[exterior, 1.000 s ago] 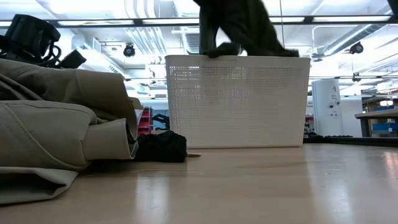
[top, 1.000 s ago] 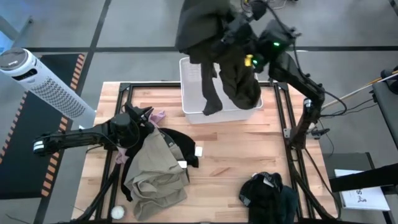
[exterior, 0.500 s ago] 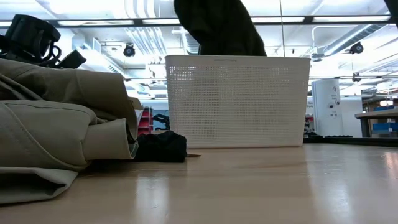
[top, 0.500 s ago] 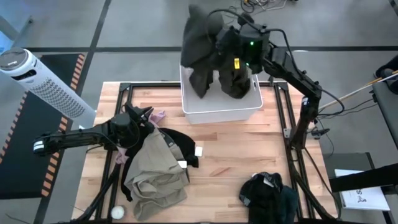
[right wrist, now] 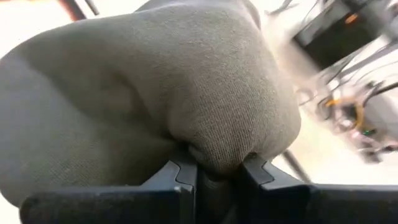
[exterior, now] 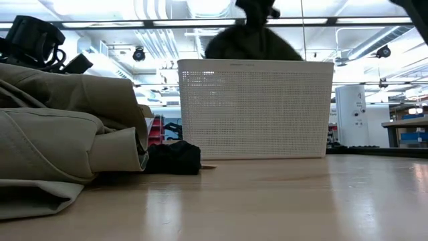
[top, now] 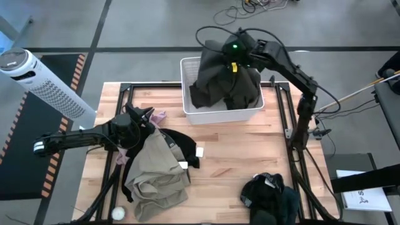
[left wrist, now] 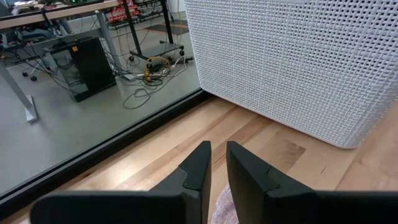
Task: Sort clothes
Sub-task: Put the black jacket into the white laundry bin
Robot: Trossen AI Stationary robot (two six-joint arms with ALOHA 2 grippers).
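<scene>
We see right gripper (right wrist: 214,171) pinching bunched olive garment (top: 224,78) over white basket (top: 187,69); cloth slumps into basket, upper fold above rim. Basket sits at far worktop (top: 250,150) edge. Left gripper (left wrist: 215,163) waits low near pink garment (top: 159,116), fingers narrow, holding nothing. Beige garment (top: 153,172) heaped over black garment (top: 184,147) on left side. Navy garment (top: 270,195) near front edge. Middle worktop open.

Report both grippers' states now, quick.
Left gripper: nearly shut, holding nothing, parked low by the beige-khaki garment.
Right gripper: shut on the dark olive-green garment, over the white basket.
</scene>
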